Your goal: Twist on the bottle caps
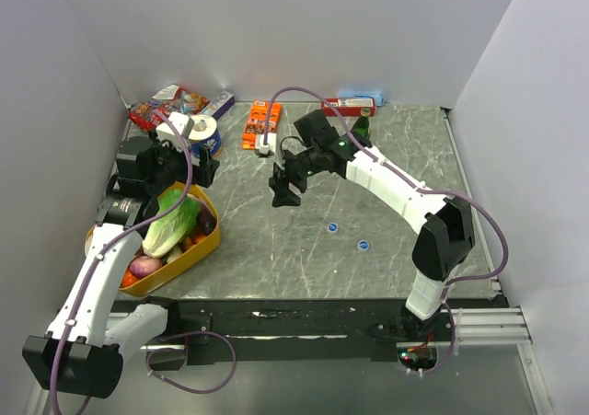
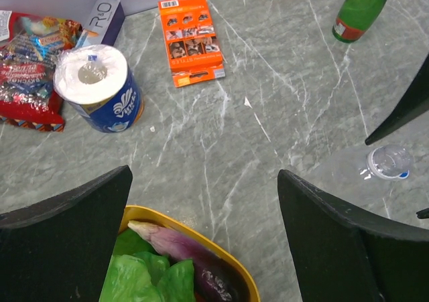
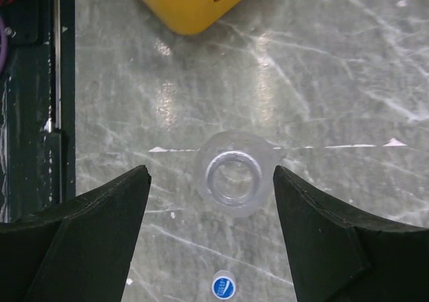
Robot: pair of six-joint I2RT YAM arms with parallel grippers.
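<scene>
A clear bottle stands upright on the grey table, its open neck facing up. My right gripper is open above it, one finger on each side, not touching it. In the top view this gripper hides the bottle. The bottle also shows in the left wrist view. One blue cap lies flat just beyond it. Two blue caps lie on the table mid-right. My left gripper is open and empty over the basket's far rim. Something small and clear sits in the paper roll's core.
A yellow basket of vegetables stands at the left, its rim under my left gripper. A paper roll, snack packets, an orange box, a green glass bottle and a red box line the back.
</scene>
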